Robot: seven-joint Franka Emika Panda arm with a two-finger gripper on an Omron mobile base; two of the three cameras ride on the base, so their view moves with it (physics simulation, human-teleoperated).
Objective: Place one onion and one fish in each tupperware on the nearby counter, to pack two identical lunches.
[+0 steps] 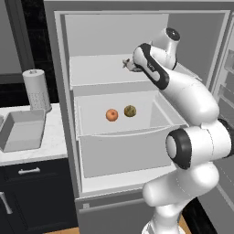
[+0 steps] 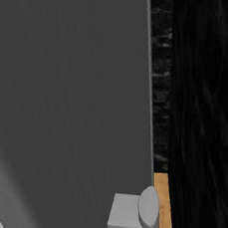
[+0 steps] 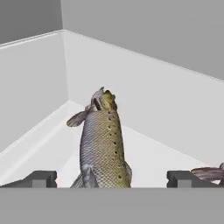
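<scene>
In the hand view, a silver-grey fish (image 3: 103,144) with a spotted olive-tan back lies on a white fridge shelf (image 3: 153,153). It sits between the fingertips (image 3: 41,178) of my open gripper (image 3: 111,179), which has not closed on it. The tail end of a second fish (image 3: 210,173) shows at the right edge. In the left base view, my arm reaches onto the fridge's upper shelf (image 1: 96,73). An orange onion (image 1: 112,114) and an olive-tan onion (image 1: 130,110) rest in the pulled-out drawer (image 1: 123,151) below. A pale-grey tupperware (image 1: 23,130) stands on the counter (image 1: 52,137) at the left.
A paper towel roll (image 1: 36,89) stands behind the tupperware. The fridge walls close in around the shelf, and door shelves (image 1: 226,87) stand at the right. The grey fridge door (image 2: 71,116) with its handle (image 2: 148,209) blocks the right base view.
</scene>
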